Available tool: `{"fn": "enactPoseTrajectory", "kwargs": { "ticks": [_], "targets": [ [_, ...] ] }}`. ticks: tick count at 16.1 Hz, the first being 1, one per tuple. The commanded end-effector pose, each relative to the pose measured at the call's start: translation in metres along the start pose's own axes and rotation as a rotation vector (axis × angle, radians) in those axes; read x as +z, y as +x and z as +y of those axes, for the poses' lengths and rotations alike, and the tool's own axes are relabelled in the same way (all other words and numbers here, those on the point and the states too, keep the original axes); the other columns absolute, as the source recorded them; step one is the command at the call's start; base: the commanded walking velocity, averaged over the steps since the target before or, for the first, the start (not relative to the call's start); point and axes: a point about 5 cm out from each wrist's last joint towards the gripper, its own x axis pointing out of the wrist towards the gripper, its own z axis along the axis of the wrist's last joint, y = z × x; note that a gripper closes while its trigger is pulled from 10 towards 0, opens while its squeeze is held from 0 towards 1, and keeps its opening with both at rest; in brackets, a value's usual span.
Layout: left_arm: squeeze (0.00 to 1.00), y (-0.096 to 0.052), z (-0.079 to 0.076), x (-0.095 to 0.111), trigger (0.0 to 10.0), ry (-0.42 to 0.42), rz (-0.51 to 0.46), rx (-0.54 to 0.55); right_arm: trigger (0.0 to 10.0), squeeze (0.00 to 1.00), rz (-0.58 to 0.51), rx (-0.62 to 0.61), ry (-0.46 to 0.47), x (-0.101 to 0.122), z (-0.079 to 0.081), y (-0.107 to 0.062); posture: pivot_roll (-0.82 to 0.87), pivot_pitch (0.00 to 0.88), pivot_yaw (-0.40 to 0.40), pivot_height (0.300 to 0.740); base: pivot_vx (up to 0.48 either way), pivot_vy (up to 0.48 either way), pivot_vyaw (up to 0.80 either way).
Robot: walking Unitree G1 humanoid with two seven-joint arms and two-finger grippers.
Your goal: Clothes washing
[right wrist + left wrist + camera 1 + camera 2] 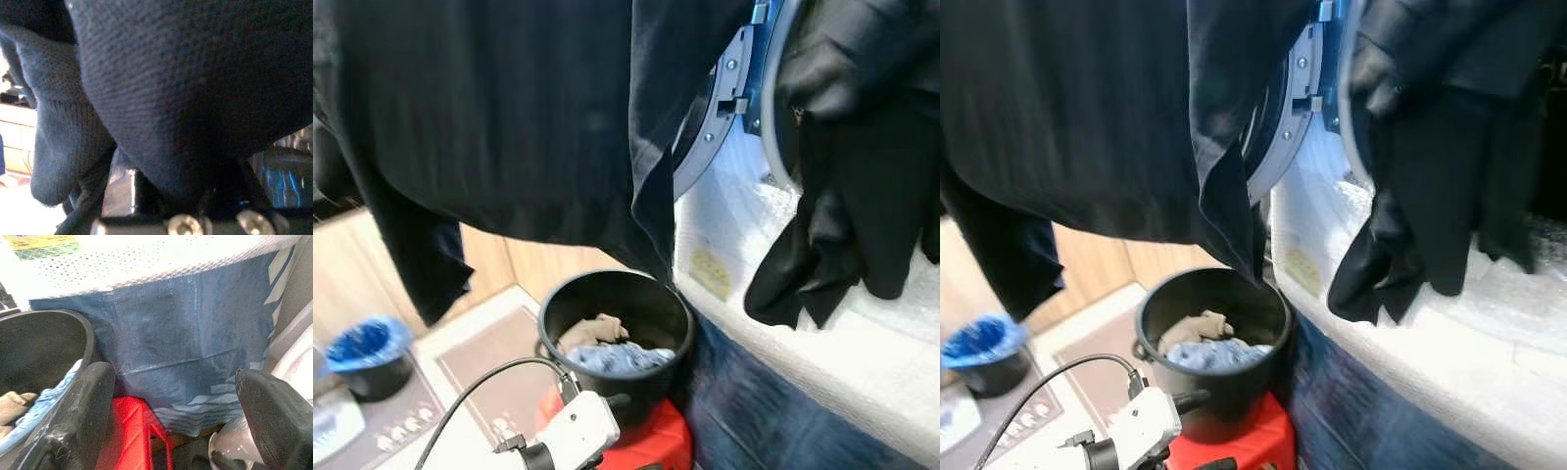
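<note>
The right gripper [176, 205] carries a dark garment [509, 117] draped over its jaws, their state I cannot tell; the left gripper [176, 416] hangs wide open beside the bucket [651, 304]; next comes the washer door [720, 108].

My view: black garment [509, 117] up top; second black garment [852, 196] over white washer [862, 362] w/ blue lower panel [754, 411]. Black bucket [651, 377] holds tan cloth [592, 331] & pale blue cloth [622, 358], on red stool [656, 446]. Blue-lined bin [367, 354], tan wood wall [352, 274].
</note>
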Motion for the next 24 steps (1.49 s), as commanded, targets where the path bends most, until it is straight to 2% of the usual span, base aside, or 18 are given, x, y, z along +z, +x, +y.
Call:
{"fn": "enactPoseTrajectory", "kwargs": {
  "ticks": [1, 3, 5, 8, 9, 10, 11, 12, 13, 15, 16, 17, 18, 19, 21, 22, 23, 24],
  "targets": [
    [0.00, -0.002, -0.005, 0.003, 10.0, -0.005, -0.001, 0.007, 10.0, 0.00, 0.046, -0.032, 0.016, -0.004, -0.008, 0.002, -0.10, 0.052, -0.047, 0.740, 0.000, 0.000, 0.00],
    [0.00, -0.003, -0.009, 0.001, 10.0, -0.028, 0.003, 0.015, 10.0, 0.00, 0.073, -0.054, 0.021, 0.001, -0.016, 0.013, -0.10, 0.064, -0.057, 0.740, 0.000, 0.000, 0.00],
    [0.00, -0.004, -0.015, 0.000, 10.0, -0.044, 0.004, 0.023, 10.0, 0.00, 0.129, -0.163, -0.005, -0.001, -0.026, 0.026, -0.09, 0.071, -0.066, 0.740, 0.000, 0.000, 0.00],
    [0.00, -0.004, -0.022, -0.002, 10.0, -0.074, 0.007, 0.026, 10.0, 0.00, 0.204, -0.474, 0.005, -0.010, -0.048, 0.038, -0.09, 0.081, -0.086, 0.740, 0.000, 0.000, 0.00],
    [0.00, -0.004, -0.025, -0.002, 10.0, -0.082, 0.008, 0.029, 10.0, 0.00, 0.235, -0.643, 0.029, -0.015, -0.057, 0.037, -0.09, 0.084, -0.092, 0.740, 0.000, 0.000, 0.00],
    [0.00, -0.004, -0.027, -0.002, 10.0, -0.086, 0.007, 0.031, 10.0, 0.00, 0.245, -0.735, 0.030, -0.017, -0.061, 0.032, -0.09, 0.088, -0.097, 0.740, 0.000, 0.000, 0.00],
    [0.00, -0.004, -0.030, -0.002, 10.0, -0.095, 0.006, 0.034, 10.0, 0.00, 0.244, -0.927, -0.008, -0.017, -0.070, 0.022, -0.09, 0.096, -0.101, 0.740, 0.000, 0.000, 0.00],
    [0.00, -0.004, -0.031, -0.002, 10.0, -0.101, 0.006, 0.035, 10.0, 0.00, 0.235, -1.014, -0.038, -0.015, -0.073, 0.017, -0.09, 0.101, -0.103, 0.740, 0.000, 0.000, 0.00],
    [0.00, -0.004, -0.033, -0.002, 10.0, -0.108, 0.007, 0.039, 10.0, 0.00, 0.206, -1.162, -0.057, -0.011, -0.077, 0.008, -0.09, 0.112, -0.107, 0.740, 0.000, 0.000, 0.00],
    [0.00, -0.005, -0.036, -0.002, 10.0, -0.119, 0.010, 0.043, 10.0, 0.00, 0.113, -1.352, -0.065, -0.001, -0.080, -0.006, -0.09, 0.120, -0.109, 0.740, 0.000, 0.000, 0.00],
    [0.00, -0.005, -0.038, -0.001, 10.0, -0.122, 0.012, 0.046, 10.0, 0.00, -0.013, -1.552, -0.092, 0.017, -0.080, -0.025, -0.09, 0.127, -0.112, 0.740, 0.000, 0.000, 0.00],
    [0.00, -0.005, -0.039, -0.001, 10.0, -0.123, 0.012, 0.046, 10.0, 0.00, -0.041, -1.586, -0.094, 0.020, -0.080, -0.029, -0.09, 0.127, -0.112, 0.740, 0.000, 0.000, 0.00],
    [0.00, -0.005, -0.040, 0.000, 10.0, -0.124, 0.011, 0.050, 10.0, 0.00, -0.114, -1.682, -0.109, 0.030, -0.078, -0.039, -0.09, 0.133, -0.116, 0.740, 0.000, 0.000, 0.00],
    [0.00, -0.004, -0.041, 0.000, 10.0, -0.127, 0.011, 0.054, 10.0, 0.00, -0.159, -1.735, -0.116, 0.037, -0.077, -0.043, -0.09, 0.135, -0.118, 0.740, 0.000, 0.000, 0.00],
    [0.00, -0.004, -0.042, 0.001, 10.0, -0.132, 0.013, 0.059, 10.0, 0.00, -0.143, -1.742, -0.152, 0.039, -0.076, -0.038, -0.09, 0.139, -0.121, 0.740, 0.000, 0.000, 0.00],
    [0.00, -0.004, -0.043, 0.002, 10.0, -0.133, 0.013, 0.061, 10.0, 0.00, -0.082, -1.706, -0.180, 0.035, -0.077, -0.029, -0.08, 0.142, -0.123, 0.740, 0.000, 0.000, 0.00],
    [0.00, -0.004, -0.045, 0.002, 10.0, -0.137, 0.013, 0.062, 10.0, 0.00, 0.117, -1.571, -0.281, 0.019, -0.078, -0.001, -0.08, 0.142, -0.123, 0.740, 0.000, 0.000, 0.00],
    [0.00, -0.004, -0.045, 0.002, 10.0, -0.139, 0.013, 0.063, 10.0, 0.00, 0.176, -1.519, -0.318, 0.014, -0.078, 0.008, -0.08, 0.152, -0.126, 0.740, 0.000, 0.000, 0.00]
  ]
}}
